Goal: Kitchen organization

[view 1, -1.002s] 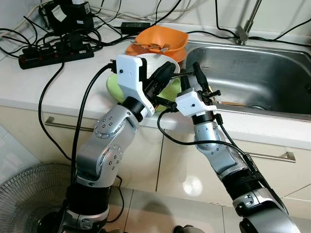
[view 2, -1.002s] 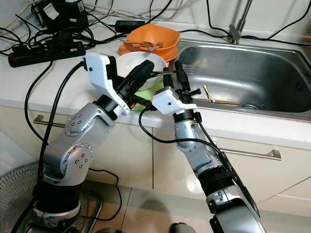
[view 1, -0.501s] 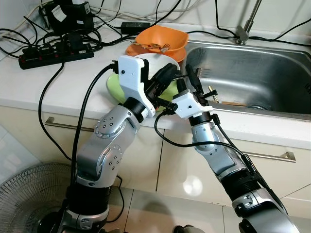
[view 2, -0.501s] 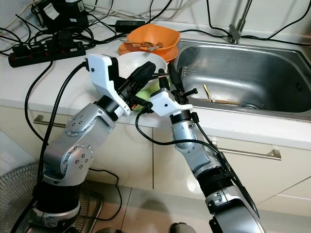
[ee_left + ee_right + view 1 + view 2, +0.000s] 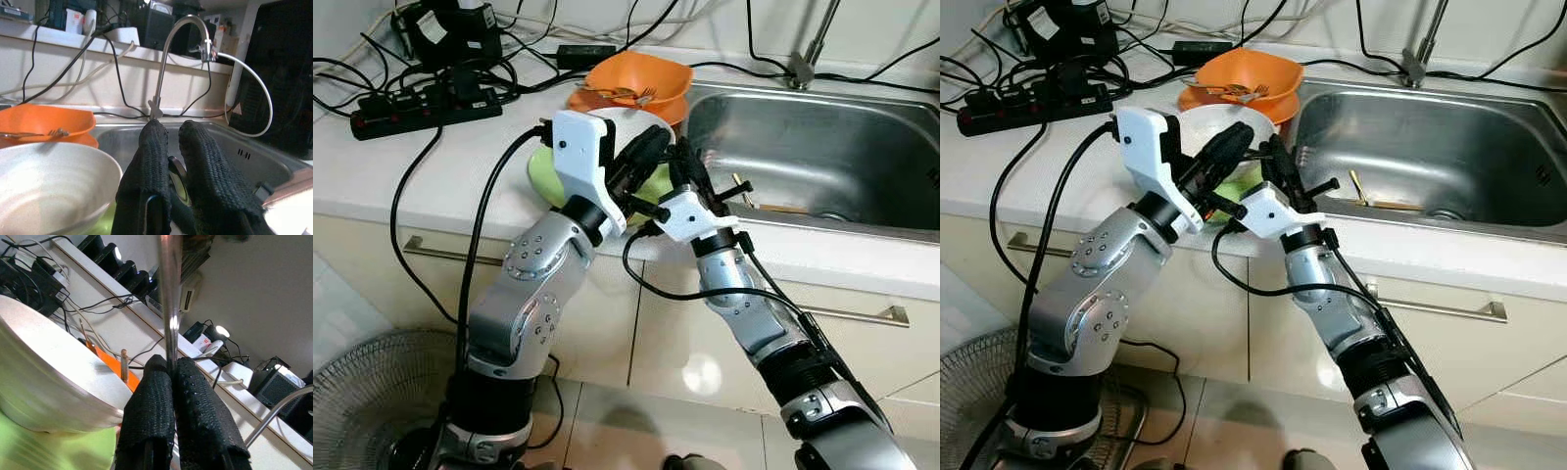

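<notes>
Right tool (image 5: pixel 1275 157) clenched on a metal utensil (image 5: pixel 169 298) beside the white bowl (image 5: pixel 1203 127), left tool (image 5: pixel 651 147) closed on the same utensil, sink (image 5: pixel 822 147) open alongside, right tool now nearer the bowl.

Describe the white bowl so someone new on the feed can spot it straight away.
Start at the steel sink and move to the counter on its left side, where dishes are piled by the rim. The white bowl sits on a lime-green plate, just in front of the orange bowl holding a fork. It is the pale one of the stack, with both grippers at its sink-side edge.
</notes>
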You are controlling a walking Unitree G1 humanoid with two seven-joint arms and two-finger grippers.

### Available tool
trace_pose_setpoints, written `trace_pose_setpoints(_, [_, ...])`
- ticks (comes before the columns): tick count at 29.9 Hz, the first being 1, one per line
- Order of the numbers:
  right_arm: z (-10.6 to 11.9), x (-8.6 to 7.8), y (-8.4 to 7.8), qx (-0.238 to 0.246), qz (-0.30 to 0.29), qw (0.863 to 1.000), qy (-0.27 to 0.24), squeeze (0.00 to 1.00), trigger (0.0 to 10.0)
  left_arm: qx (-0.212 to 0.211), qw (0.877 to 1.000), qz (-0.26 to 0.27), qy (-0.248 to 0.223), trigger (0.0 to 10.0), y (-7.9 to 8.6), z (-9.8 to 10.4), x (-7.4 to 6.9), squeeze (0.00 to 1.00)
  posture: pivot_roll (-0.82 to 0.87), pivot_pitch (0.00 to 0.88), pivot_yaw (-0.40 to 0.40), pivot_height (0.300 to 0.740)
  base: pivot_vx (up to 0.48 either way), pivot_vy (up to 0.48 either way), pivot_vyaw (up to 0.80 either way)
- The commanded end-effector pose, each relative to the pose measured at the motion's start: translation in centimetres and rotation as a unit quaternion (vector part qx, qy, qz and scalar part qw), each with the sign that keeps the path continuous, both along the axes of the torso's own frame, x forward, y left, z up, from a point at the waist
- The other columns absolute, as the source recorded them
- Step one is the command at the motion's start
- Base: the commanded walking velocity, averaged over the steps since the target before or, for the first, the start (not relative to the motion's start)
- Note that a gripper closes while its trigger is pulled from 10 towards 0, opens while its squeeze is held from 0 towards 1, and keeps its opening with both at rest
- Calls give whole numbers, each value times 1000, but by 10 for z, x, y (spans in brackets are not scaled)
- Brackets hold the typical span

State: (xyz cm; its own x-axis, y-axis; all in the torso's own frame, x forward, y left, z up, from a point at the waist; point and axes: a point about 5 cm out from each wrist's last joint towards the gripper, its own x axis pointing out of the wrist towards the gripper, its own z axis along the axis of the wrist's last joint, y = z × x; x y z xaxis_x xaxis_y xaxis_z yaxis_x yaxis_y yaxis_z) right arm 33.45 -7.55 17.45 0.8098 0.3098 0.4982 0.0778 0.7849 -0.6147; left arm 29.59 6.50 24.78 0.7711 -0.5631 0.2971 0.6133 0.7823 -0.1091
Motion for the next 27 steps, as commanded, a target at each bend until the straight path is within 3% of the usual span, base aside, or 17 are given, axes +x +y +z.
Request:
trace_pose_setpoints(1, [4,2,-6,17,-9,1000,-2,0,0,-2,1000,19,15,10000,6,-4,4,1000,20,55,16,732,0,0,0])
trace_pose_setpoints(10, [12,5,-10,17,-18,1000,-16,0,0,-14,1000,21,10,10000,8,-1,4,1000,22,52,15,732,0,0,0])
trace_pose_setpoints(22, [30,25,-36,78,-74,994,-2,0,0,-31,999,16,-2,10000,7,2,0,1000,22,33,7,732,0,0,0])
trace_pose_setpoints(23, [31,26,-37,79,-75,994,-1,0,0,-35,999,19,-4,10000,8,3,0,922,22,29,8,732,0,0,0])
trace_pose_setpoints(24, [31,28,-38,79,-77,994,-1,0,0,-37,999,23,-7,10000,9,4,0,0,21,27,7,732,0,0,0])
trace_pose_setpoints(27, [36,31,-43,82,-85,993,-3,0,0,-42,999,31,-10,10000,11,5,1,0,21,24,7,732,0,0,0])
